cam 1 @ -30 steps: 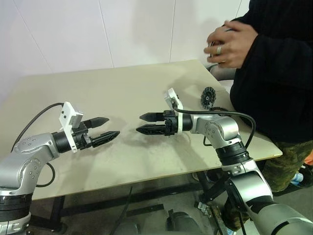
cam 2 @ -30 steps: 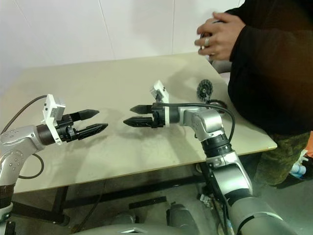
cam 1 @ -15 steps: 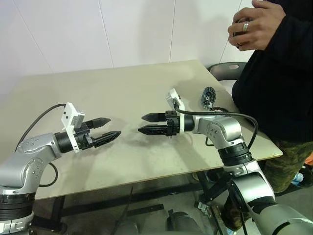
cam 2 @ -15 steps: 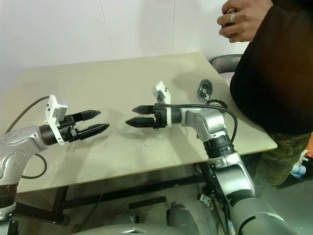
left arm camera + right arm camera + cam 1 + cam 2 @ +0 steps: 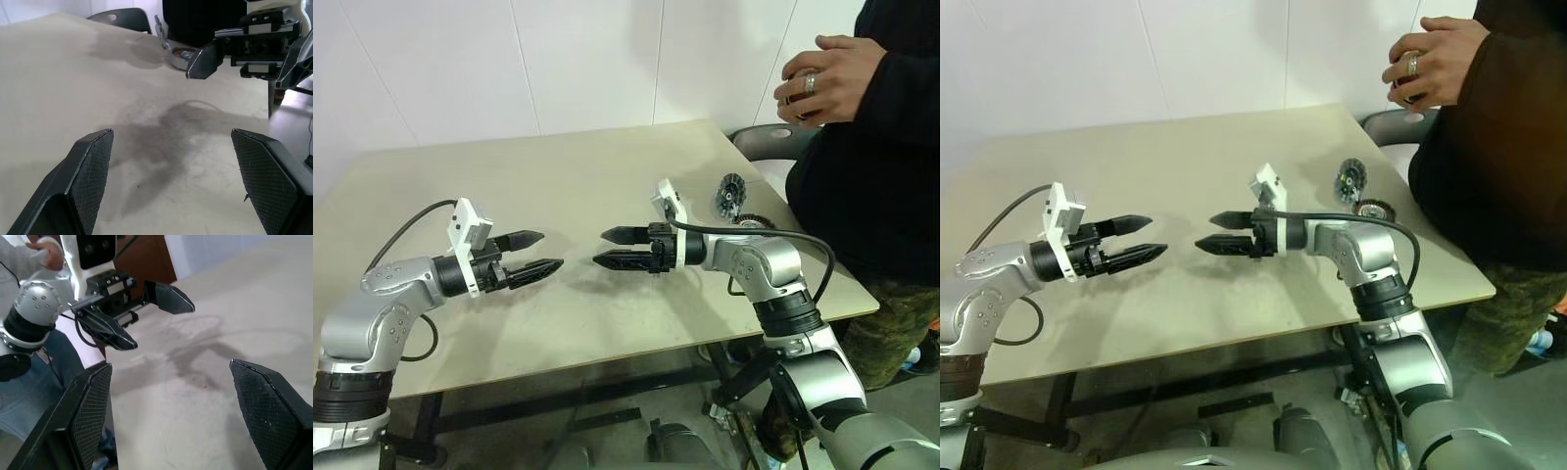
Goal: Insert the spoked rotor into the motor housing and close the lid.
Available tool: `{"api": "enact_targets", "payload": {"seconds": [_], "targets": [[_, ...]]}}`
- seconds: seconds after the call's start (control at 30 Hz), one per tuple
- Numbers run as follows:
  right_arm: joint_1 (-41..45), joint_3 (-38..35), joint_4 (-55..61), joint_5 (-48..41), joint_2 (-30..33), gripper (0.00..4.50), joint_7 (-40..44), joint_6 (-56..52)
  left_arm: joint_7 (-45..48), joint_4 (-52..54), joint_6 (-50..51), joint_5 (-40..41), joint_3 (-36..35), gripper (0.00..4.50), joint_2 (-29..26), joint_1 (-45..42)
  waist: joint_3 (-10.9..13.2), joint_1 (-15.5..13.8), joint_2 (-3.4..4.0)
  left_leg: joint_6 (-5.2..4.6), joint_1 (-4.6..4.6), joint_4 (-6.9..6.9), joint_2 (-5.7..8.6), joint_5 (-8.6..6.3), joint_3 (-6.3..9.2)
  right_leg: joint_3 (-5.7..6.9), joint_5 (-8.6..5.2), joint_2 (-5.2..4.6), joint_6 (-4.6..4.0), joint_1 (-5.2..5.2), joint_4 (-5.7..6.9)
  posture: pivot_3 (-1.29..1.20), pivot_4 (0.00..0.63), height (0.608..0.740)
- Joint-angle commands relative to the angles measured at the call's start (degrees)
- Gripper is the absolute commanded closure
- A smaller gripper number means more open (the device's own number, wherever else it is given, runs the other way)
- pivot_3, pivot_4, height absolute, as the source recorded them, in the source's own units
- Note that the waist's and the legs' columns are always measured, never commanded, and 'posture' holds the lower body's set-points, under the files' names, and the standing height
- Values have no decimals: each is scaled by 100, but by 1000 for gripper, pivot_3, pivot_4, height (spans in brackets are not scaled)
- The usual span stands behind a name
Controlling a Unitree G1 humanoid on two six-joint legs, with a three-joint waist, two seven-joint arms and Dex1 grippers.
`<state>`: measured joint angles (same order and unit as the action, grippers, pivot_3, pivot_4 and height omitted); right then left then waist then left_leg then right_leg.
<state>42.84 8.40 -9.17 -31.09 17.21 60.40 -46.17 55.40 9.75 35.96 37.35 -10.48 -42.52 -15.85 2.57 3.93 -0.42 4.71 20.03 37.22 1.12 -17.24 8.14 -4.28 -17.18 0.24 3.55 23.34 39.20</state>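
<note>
1. Left eye view: the left gripper point(image 5: 536, 253) hovers over the near left part of the table point(image 5: 558, 186), pointing toward the right gripper. Its two black fingers are spread wide and hold nothing.
2. The right gripper point(image 5: 619, 248) hangs above the table's middle, pointing back at the left one, tips near but apart. Its fingers are also spread wide and empty.
3. The open lid point(image 5: 731, 194) stands on edge near the table's far right corner, well beyond the right arm.
4. Just beside it, nearer the right edge, lies the motor housing point(image 5: 1374, 209), a dark round shell partly hidden by the right arm's cable point(image 5: 759, 231).
5. A person in dark clothing stands at the right edge, both hands point(image 5: 824, 78) raised together at chest height; whether they hold the spoked rotor cannot be told.
6. A grey chair point(image 5: 771, 140) sits behind the table's right corner.
</note>
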Motion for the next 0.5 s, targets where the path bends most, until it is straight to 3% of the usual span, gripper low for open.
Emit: {"api": "enact_targets", "payload": {"seconds": [0.03, 0.5], "targets": [[107, -94, 163, -44, 6, 475, -34, 62, 9, -11, -45, 55, -121, 395, -17, -154, 0, 5, 0, 0, 0, 0, 0, 0, -1, 0, 0, 1, 0, 0, 0, 0, 0, 740], [220, -5, -69, 45, -28, 475, 45, 102, -222, 255, -14, 151, -292, 395, 99, 170, 0, -1, 0, 0, 0, 0, -4, 0, 0, -2, 0, -1, 0, 0, 0, 0, 0, 740]]}}
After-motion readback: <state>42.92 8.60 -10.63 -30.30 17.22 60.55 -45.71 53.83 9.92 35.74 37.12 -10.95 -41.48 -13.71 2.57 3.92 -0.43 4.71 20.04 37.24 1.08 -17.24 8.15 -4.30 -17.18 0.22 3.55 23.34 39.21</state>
